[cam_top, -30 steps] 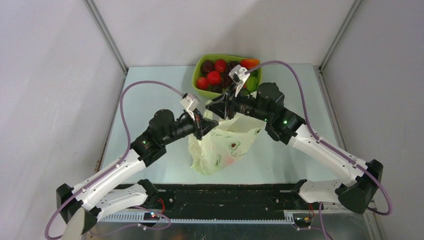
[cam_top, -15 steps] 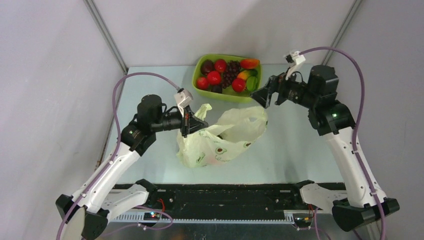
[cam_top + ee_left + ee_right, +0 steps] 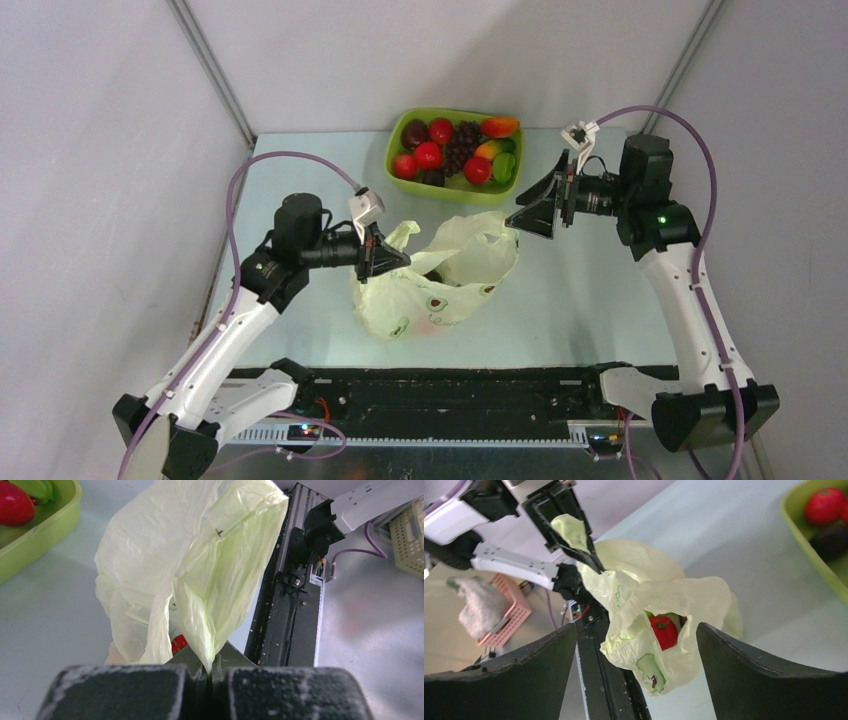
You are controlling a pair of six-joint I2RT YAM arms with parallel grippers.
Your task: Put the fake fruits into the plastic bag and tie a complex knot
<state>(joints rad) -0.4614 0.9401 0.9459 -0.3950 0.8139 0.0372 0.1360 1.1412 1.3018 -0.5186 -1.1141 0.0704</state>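
Note:
The pale yellow-green plastic bag lies in the middle of the table with its mouth facing right. My left gripper is shut on the bag's left rim and holds it up; the wrist view shows the film pinched between the pads. A red fruit lies inside the bag, also glimpsed in the left wrist view. My right gripper is open and empty, just right of the bag's mouth. The other fake fruits lie in the lime-green tray at the back. No knot shows.
The tray's corner with a red fruit shows at the top left of the left wrist view. The black rail runs along the near table edge. Grey walls stand on both sides. A pink basket is off the table.
My right gripper let go of the bag and drew away to the right, then came back a little toward the mouth. My left gripper pulled the bag leftward and still holds it.

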